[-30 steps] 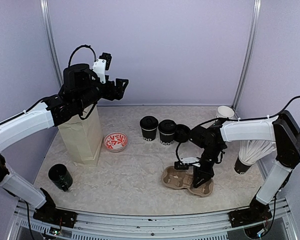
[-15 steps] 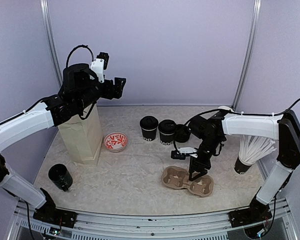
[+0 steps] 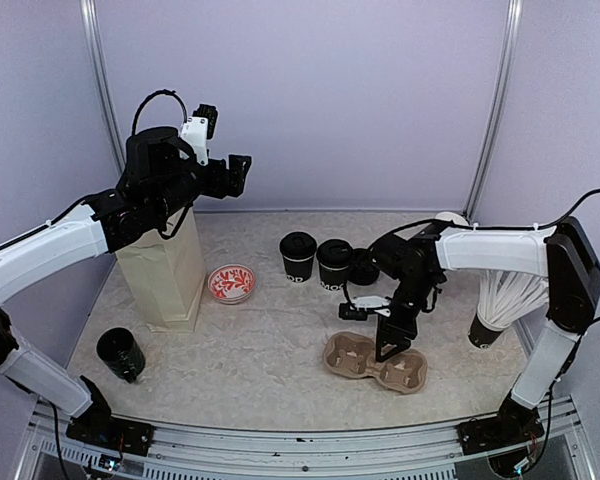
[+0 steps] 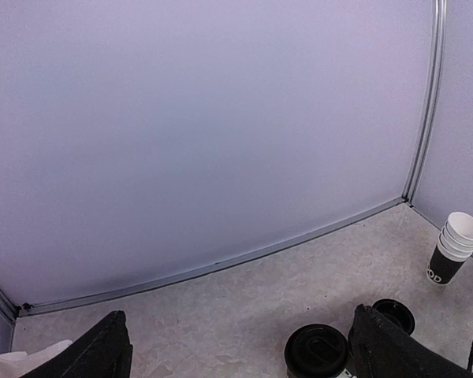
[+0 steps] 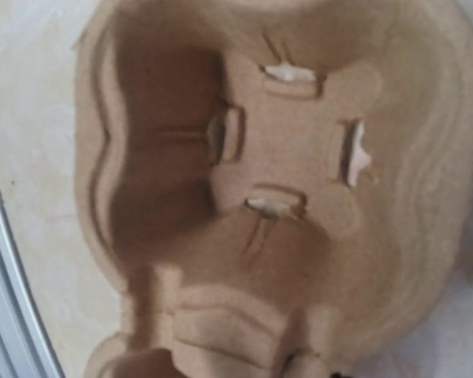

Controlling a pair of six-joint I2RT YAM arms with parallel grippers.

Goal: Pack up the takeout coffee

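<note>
Carrier blurry, edges off-frame.

I'm working inside a booth: pale lilac walls all round, evenly lit, silver posts standing in both back corners. Mottled beige tabletop is lying under me, metal rail running along its near edge.

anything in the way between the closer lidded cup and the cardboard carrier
Nothing visible lies between the closer lidded cup and the carrier, just bare surface. The right gripper hangs over the carrier's middle, so it would need to move clear first.
</note>
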